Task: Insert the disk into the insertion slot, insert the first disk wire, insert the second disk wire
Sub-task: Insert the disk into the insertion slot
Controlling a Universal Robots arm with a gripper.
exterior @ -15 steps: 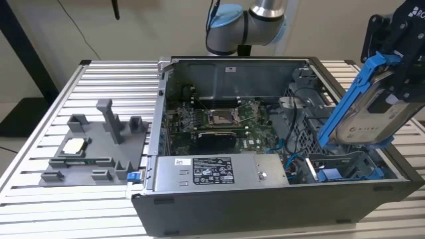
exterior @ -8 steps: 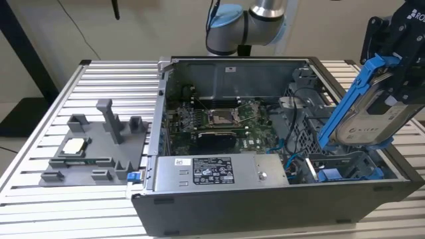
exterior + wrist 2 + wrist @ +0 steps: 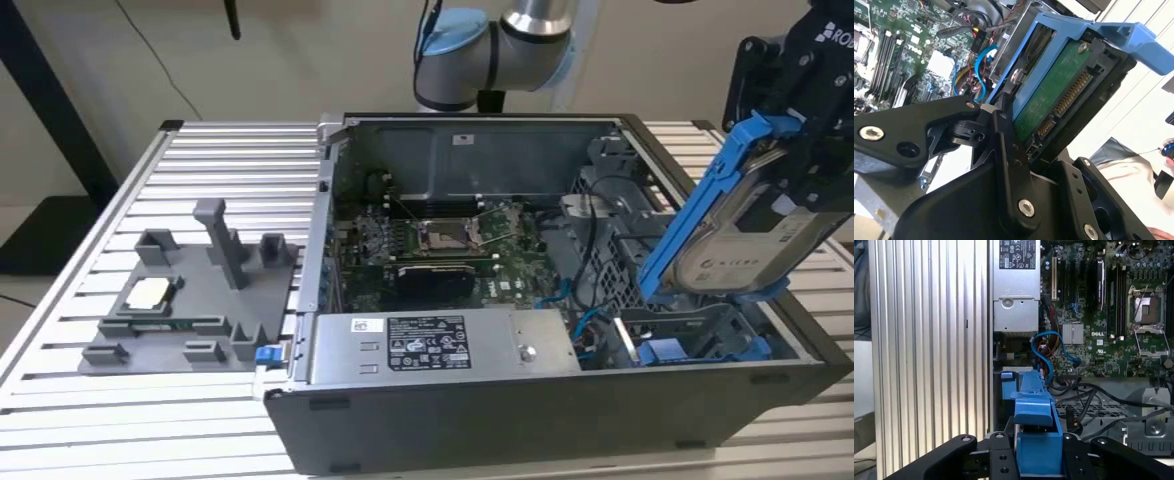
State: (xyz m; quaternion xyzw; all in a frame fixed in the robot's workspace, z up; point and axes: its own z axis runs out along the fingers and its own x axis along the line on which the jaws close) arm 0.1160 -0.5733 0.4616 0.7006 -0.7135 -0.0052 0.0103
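Observation:
My gripper (image 3: 790, 175) is shut on the disk (image 3: 741, 250), a silver-grey drive in a bright blue carrier. It hangs tilted, almost on edge, above the open computer case at the exterior view's right. In the second wrist view the disk (image 3: 1054, 95) shows its green circuit side and connector between the black fingers (image 3: 1006, 150). The first wrist view shows the blue carrier (image 3: 1036, 410) end-on in the gripper (image 3: 1036, 456). The insertion slot (image 3: 694, 345), a grey bay with blue side pieces, lies just below the disk in the case's near right corner. A loose blue cable (image 3: 1046, 347) curls beside the bay.
The grey power-supply box (image 3: 441, 345) sits along the case's front wall, with the motherboard (image 3: 441, 240) behind it. Black cables (image 3: 1094, 395) cross a perforated cage beside the bay. A grey fixture (image 3: 187, 290) with small parts stands on the slatted table (image 3: 200, 160) at the exterior view's left.

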